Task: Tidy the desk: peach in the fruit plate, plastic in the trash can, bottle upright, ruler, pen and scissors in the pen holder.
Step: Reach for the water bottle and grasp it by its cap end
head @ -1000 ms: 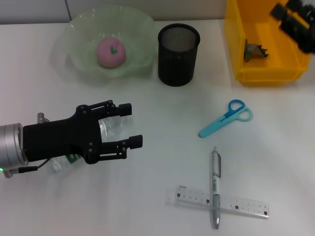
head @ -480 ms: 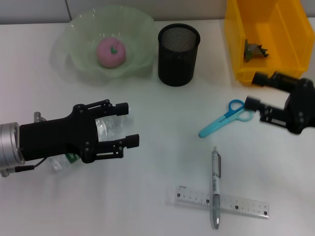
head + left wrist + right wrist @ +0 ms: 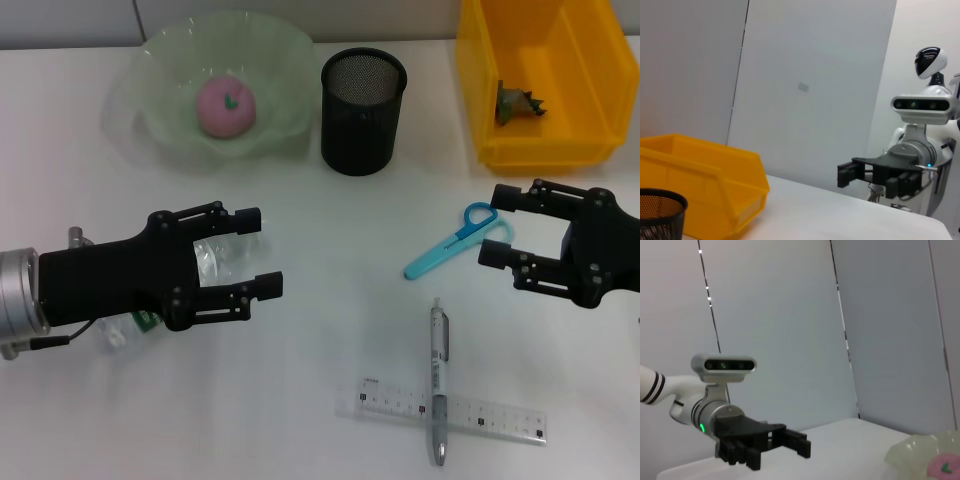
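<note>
Head view showed the right gripper (image 3: pixel 497 226) had descended from the trash can (image 3: pixel 480 120), fingers wide, near the scissors (image 3: pixel 457 240) but still well above the desk. The left gripper (image 3: pixel 262 252) hung wide-fingered, unmoved.

White desk (image 3: pixel 330 330) with scissors (image 3: pixel 455 240), pen (image 3: pixel 438 375), ruler (image 3: pixel 450 410)

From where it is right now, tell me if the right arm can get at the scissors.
Probably yes. The right tool is open and well above the desk, near the scissors' handle end, with nothing lying between them; the pen and ruler lie nearer the robot.
</note>
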